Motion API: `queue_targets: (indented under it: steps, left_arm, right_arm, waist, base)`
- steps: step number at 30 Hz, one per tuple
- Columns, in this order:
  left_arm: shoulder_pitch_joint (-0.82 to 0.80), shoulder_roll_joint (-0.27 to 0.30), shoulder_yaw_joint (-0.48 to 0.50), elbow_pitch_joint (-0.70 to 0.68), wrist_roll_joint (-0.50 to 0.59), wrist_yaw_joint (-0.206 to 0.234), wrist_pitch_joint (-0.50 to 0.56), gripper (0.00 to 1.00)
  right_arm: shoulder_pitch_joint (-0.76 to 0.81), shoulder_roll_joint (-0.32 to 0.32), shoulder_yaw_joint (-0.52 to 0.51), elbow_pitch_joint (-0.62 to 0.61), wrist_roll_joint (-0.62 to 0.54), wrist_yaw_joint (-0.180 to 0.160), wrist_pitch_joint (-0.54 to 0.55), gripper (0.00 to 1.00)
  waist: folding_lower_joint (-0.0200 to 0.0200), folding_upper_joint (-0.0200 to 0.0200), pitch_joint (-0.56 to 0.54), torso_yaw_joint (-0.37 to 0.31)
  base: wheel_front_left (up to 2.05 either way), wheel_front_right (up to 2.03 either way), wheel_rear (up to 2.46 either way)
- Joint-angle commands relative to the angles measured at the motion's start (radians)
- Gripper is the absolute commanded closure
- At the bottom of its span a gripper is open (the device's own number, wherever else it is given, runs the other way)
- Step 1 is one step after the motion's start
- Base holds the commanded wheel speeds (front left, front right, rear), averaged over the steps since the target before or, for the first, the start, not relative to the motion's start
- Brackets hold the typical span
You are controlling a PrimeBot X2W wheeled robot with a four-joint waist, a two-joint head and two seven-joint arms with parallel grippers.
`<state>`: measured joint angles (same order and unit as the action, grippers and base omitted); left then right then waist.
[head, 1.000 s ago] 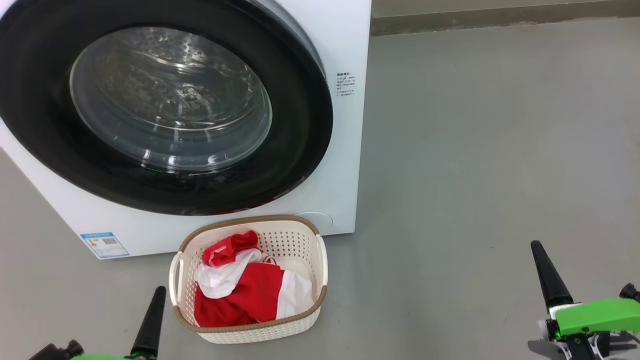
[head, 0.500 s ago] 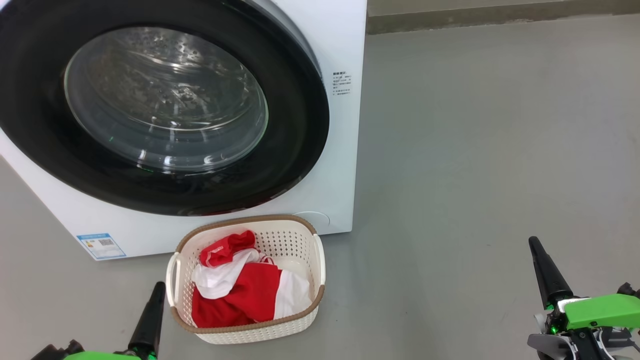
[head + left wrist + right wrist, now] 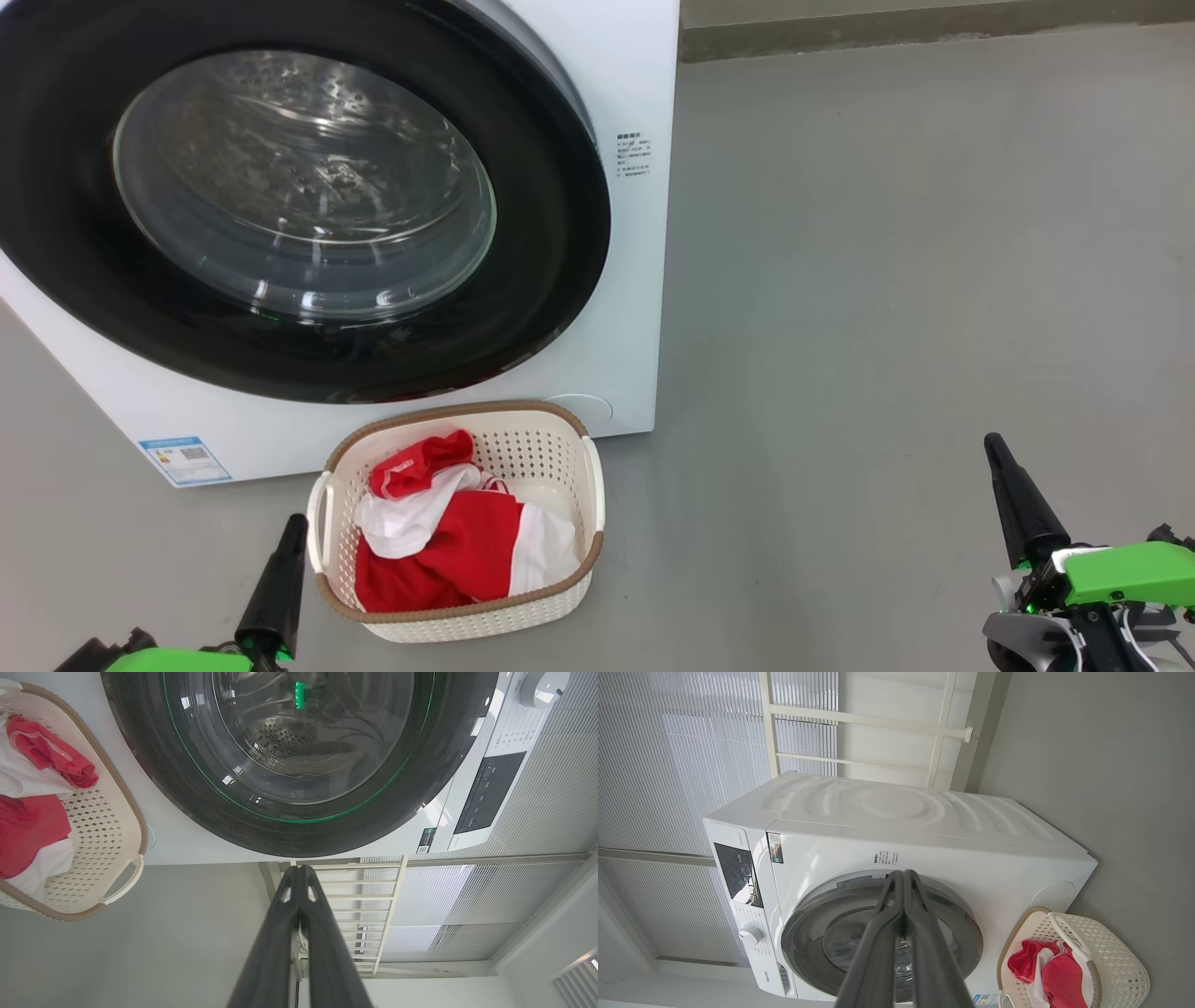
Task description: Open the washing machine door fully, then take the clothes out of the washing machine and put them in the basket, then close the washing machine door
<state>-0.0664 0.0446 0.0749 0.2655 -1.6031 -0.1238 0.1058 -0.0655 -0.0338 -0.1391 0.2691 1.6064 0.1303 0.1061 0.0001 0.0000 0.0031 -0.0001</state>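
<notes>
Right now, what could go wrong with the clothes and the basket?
1. The left gripper, shut, hangs close beside the basket; a careless swing could tip it and spill the clothes onto the floor.
2. The washing machine door looks shut, but whether it has latched cannot be seen; it might drift open.

The head camera turns slightly: the washing machine and basket drift leftward in view. The left gripper, beside the basket, and the right gripper edge forward.
</notes>
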Motion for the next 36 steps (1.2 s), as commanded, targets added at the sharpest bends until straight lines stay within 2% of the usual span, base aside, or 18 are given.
queue_targets:
  steps: [1, 36]
  left_arm:
    - [-0.041, 0.009, 0.036, -0.021, -0.008, -0.007, 0.005, 1.00]
    - [-0.041, 0.007, 0.038, -0.021, -0.006, -0.007, 0.006, 1.00]
  right_arm:
    - [-0.042, -0.016, 0.025, -0.024, 0.002, 0.000, 0.007, 1.00]
    - [-0.042, -0.016, 0.025, -0.024, 0.002, 0.000, 0.007, 1.00]
  waist:
    - [0.0000, 0.0000, 0.000, 0.000]
    - [0.0000, 0.0000, 0.000, 0.000]
  base:
    - [0.00, 0.00, 0.00]
    - [0.00, 0.00, 0.00]
